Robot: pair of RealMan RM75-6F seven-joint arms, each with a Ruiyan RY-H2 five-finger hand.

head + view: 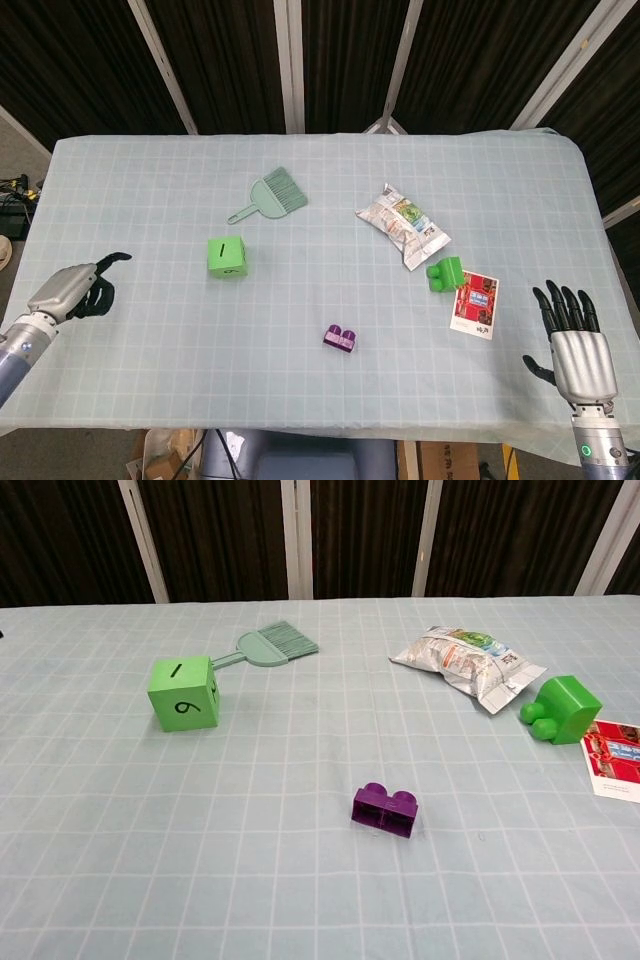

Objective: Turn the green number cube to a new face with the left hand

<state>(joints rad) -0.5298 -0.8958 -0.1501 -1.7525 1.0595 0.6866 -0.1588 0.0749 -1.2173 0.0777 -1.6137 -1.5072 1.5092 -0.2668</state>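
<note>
Head view, left hand (72, 290) empty, near green cube (227, 256)

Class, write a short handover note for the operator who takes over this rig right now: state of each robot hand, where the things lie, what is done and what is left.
Left robot hand: over the table's left edge, holding nothing, fingers partly curled, one extended toward the green cube.
Right robot hand: open, fingers spread, at the table's right edge near the card.
Green cube: left of centre, near the small brush. Purple brick: centre front. Snack bag and green brick: to the right.
Done: nothing grasped.
Left: likely bring the left robot hand to the green cube and grip it.
</note>
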